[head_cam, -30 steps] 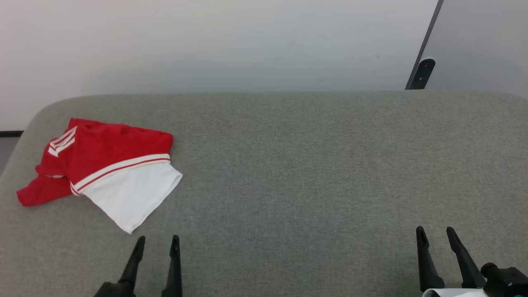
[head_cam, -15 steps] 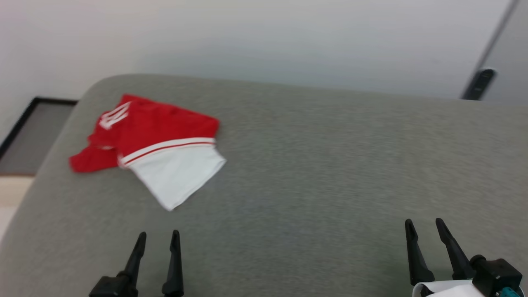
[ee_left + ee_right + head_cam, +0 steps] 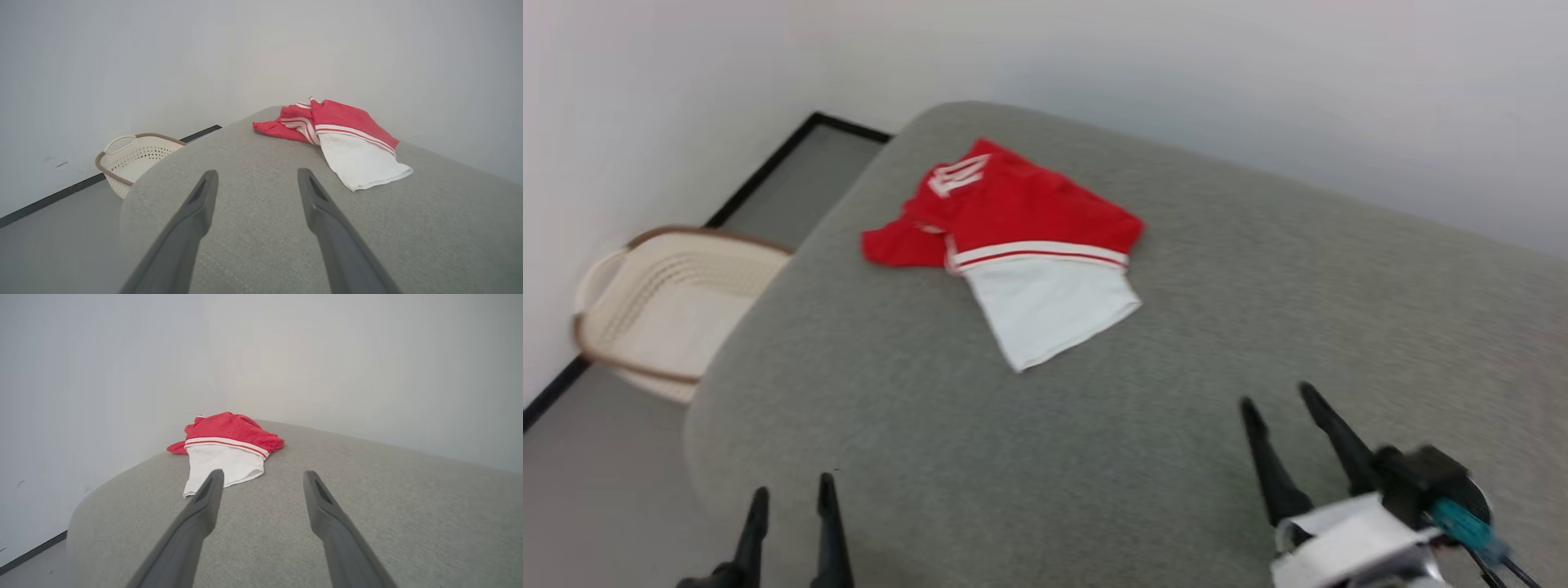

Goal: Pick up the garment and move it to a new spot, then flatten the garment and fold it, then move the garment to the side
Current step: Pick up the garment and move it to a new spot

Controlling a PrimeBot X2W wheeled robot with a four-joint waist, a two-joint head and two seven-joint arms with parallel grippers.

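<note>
While the jaws of the left gripper (image 3: 793,483) and the right gripper (image 3: 1276,394) stand wide apart with nothing between them, step 1, picking up the red jersey T-shirt (image 3: 1029,237), appears not yet begun. It lies crumpled near the far left corner of the grey padded tabletop (image 3: 1176,343), well apart from both grippers. The next move likely calls for a reach toward that corner and a pinch on a raised fold. Count: 1 T-shirt, 1 cream laundry basket (image 3: 662,302) on the floor beside the left edge, 2 grippers.
</note>
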